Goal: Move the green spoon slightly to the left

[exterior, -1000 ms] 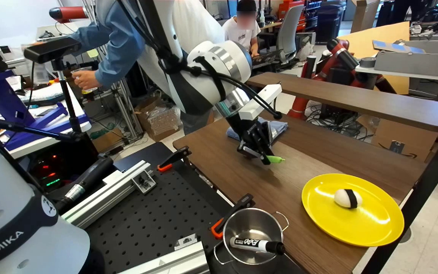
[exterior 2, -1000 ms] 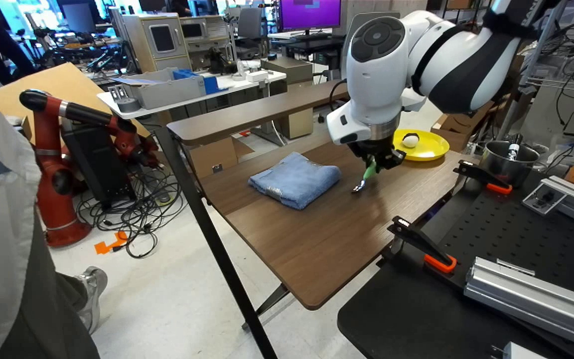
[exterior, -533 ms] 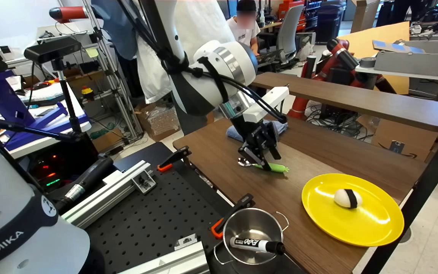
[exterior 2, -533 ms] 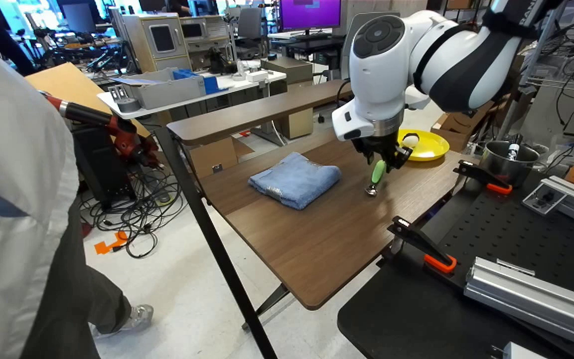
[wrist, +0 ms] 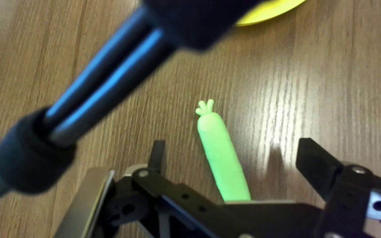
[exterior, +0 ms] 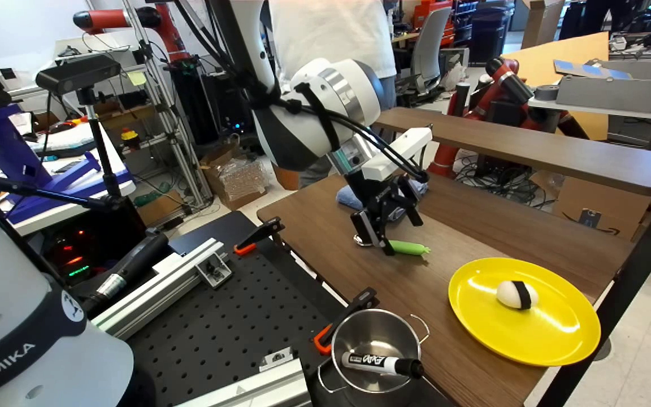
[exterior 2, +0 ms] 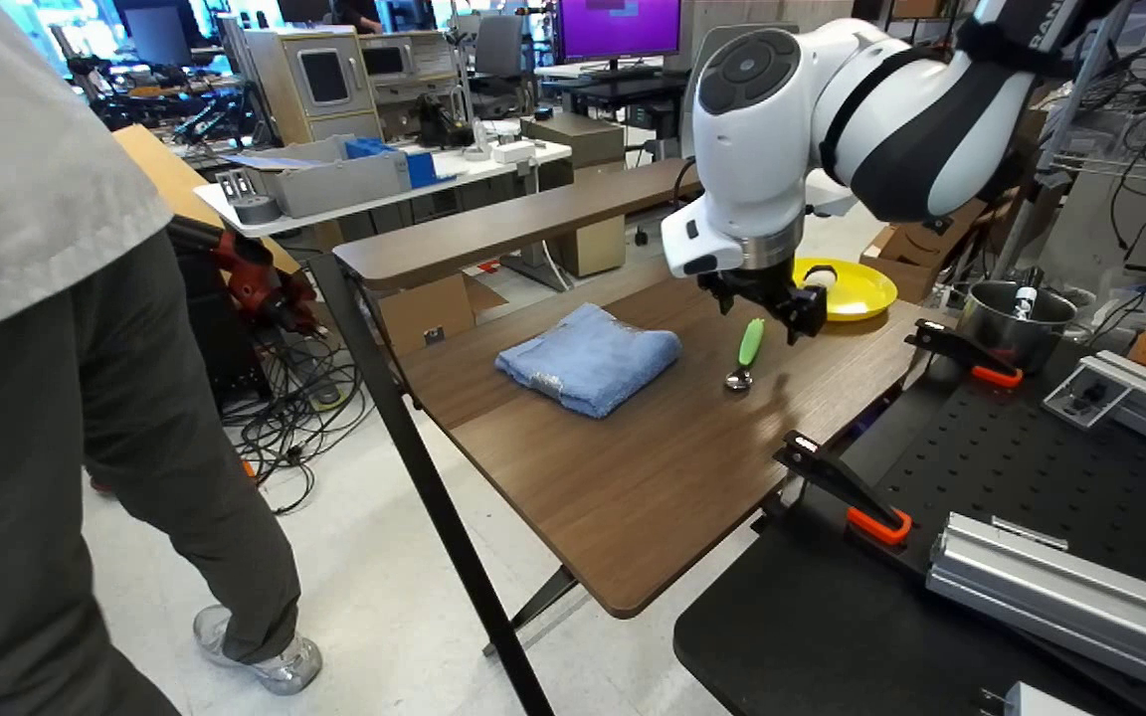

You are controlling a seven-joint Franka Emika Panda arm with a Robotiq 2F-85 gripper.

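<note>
The green spoon has a lime-green handle (exterior: 409,247) and a shiny metal bowl (exterior 2: 738,379). It lies flat on the brown table (exterior 2: 613,497) in both exterior views. From the wrist view, the handle of the green spoon (wrist: 223,162) runs between my spread fingers, with a gap on either side; its lower part is hidden behind the gripper body. My gripper (wrist: 232,147) is open and holds nothing. In an exterior view the gripper (exterior: 403,237) hovers just over the spoon, one finger in front of part of it.
A folded blue cloth (exterior 2: 588,358) lies close to the spoon. Further along the table sits a yellow plate (exterior: 478,322) bearing a white, black-banded piece (exterior: 509,295). A metal pot (exterior: 356,333) with a marker (exterior: 379,363) and clamps (exterior 2: 842,487) line the table's edge. A person (exterior 2: 185,447) stands nearby.
One second ago the gripper was shut on the spoon's handle. The fingers have since spread apart, and the spoon has come down flat on the table. The person has walked along the table.
</note>
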